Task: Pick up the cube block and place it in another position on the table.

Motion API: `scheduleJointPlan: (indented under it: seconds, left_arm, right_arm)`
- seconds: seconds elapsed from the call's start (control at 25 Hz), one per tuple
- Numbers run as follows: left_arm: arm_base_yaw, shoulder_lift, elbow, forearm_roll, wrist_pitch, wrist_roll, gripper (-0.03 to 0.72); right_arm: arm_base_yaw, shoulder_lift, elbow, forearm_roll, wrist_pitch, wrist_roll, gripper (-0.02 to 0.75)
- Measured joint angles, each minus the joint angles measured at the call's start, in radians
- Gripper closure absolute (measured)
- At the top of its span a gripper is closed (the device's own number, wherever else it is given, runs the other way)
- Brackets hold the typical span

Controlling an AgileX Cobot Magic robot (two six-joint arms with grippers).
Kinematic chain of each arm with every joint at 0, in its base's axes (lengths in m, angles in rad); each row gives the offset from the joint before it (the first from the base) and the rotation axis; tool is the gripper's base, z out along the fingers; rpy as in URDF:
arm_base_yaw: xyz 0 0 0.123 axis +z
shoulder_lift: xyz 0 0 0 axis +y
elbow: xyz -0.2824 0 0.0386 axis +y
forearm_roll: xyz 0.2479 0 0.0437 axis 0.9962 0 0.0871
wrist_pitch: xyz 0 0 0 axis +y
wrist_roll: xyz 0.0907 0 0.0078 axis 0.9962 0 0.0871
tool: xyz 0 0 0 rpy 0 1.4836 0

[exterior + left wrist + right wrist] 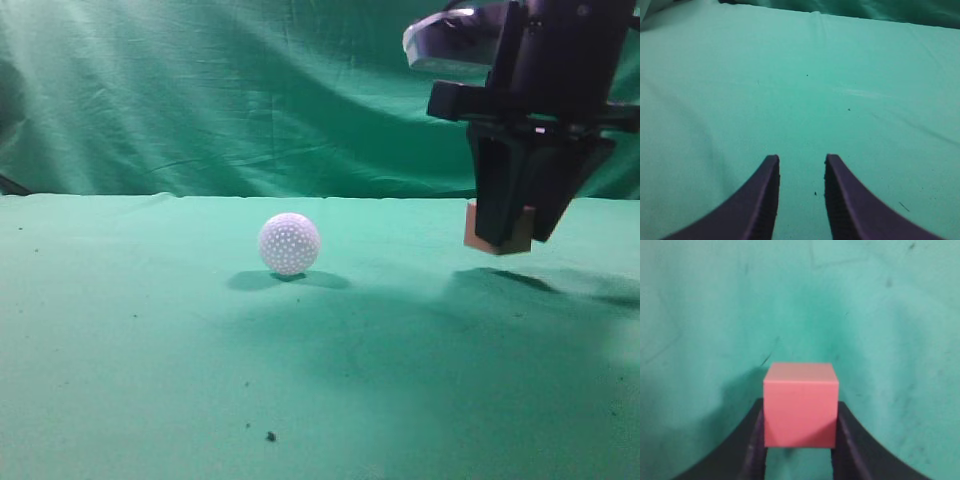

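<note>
My right gripper [510, 235] is shut on the cube block [473, 228], a small salmon cube, and holds it a little above the table [150, 380] at the right; its shadow lies on the cloth below. In the right wrist view the cube block [800, 405] sits clamped between the two dark fingers [800, 432], over green cloth. My left gripper [801, 165] is open and empty over bare green cloth; it does not show in the exterior view.
A pink-lilac dimpled ball [289, 243] rests on the table near the middle, left of the held cube. A wrinkled green curtain [220, 90] hangs behind. A few dark specks [270, 436] dot the cloth near the front.
</note>
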State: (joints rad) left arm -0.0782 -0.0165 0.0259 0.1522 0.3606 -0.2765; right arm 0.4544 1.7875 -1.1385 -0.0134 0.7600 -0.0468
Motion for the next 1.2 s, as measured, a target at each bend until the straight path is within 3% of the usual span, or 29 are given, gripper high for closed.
scheduleJointPlan:
  seconds: [0.16, 0.4, 0.72, 0.96, 1.12, 1.2]
  left_arm:
    - [0.000, 0.000, 0.000, 0.000, 0.000, 0.000, 0.426]
    - [0.000, 0.000, 0.000, 0.000, 0.000, 0.000, 0.426]
    - [0.000, 0.000, 0.000, 0.000, 0.000, 0.000, 0.426]
    - [0.000, 0.000, 0.000, 0.000, 0.000, 0.000, 0.426]
    - [0.000, 0.000, 0.000, 0.000, 0.000, 0.000, 0.426]
    - [0.000, 0.000, 0.000, 0.000, 0.000, 0.000, 0.426]
  right_arm:
    - [-0.032, 0.008, -0.129, -0.152, 0.041, 0.164, 0.517]
    - [-0.122, 0.135, -0.297, -0.169, 0.056, 0.199, 0.517]
    - [-0.136, 0.292, -0.385, -0.152, 0.034, 0.203, 0.517]
    - [-0.136, 0.294, -0.387, -0.066, 0.036, 0.204, 0.269]
    - [-0.136, 0.246, -0.387, -0.049, 0.094, 0.209, 0.269]
    - [-0.136, 0.183, -0.387, -0.047, 0.128, 0.210, 0.435]
